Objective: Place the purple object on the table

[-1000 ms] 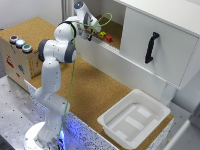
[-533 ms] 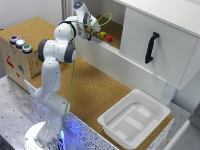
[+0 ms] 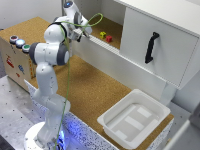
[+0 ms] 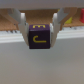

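Note:
The purple object [image 4: 39, 40] is a small cube with a yellow letter on its face. It sits between my gripper's [image 4: 39, 32] two fingers, which press against its sides, so the gripper is shut on it. Beneath it in the wrist view lies a pale, blurred surface. In the exterior view my gripper [image 3: 83, 33] hangs at the front edge of the white cabinet's open shelf [image 3: 116, 31], above the brown cork table [image 3: 95, 92]. The cube itself cannot be made out there.
A yellow block [image 3: 102, 35] and a red block [image 3: 109, 38] lie on the cabinet shelf. The cabinet door [image 3: 160, 50] has a black handle. A white tray [image 3: 150, 107] stands on the table at the exterior view's right, and a wooden box [image 3: 14, 57] at its left.

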`<state>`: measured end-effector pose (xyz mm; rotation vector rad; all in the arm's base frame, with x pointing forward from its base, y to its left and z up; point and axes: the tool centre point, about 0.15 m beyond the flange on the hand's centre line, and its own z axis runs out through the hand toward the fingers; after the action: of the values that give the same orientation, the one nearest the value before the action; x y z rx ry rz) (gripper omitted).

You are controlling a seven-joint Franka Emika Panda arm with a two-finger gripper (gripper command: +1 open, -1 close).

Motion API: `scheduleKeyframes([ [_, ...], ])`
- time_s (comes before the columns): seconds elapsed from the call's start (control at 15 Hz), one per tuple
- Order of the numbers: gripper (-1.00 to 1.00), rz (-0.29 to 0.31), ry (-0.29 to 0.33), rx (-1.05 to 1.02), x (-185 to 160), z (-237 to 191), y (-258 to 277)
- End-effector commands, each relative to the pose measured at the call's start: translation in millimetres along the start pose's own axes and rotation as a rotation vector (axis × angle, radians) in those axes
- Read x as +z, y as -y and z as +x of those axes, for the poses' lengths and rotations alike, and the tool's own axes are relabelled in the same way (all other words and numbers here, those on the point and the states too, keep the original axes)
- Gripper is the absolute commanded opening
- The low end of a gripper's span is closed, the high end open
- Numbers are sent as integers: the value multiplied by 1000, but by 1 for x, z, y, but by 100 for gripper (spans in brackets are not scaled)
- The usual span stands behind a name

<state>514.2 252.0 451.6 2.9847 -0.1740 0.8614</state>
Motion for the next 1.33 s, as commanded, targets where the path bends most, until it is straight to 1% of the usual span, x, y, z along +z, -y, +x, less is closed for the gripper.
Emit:
scheduleKeyframes([
  [0.0,-100,43,12,64,5,-74,-44],
  [0.27,-100,27,103,79,25,-109,-73],
  [0.47,-100,22,181,79,52,-134,-96],
  [0.6,-100,36,224,54,70,-151,-105],
  [0.73,-100,52,249,23,84,-166,-111],
  [0.87,-100,104,265,-32,100,-179,-120],
  [1.0,-100,138,292,-63,117,-191,-131],
  [1.27,-100,164,318,-103,140,-213,-148],
])
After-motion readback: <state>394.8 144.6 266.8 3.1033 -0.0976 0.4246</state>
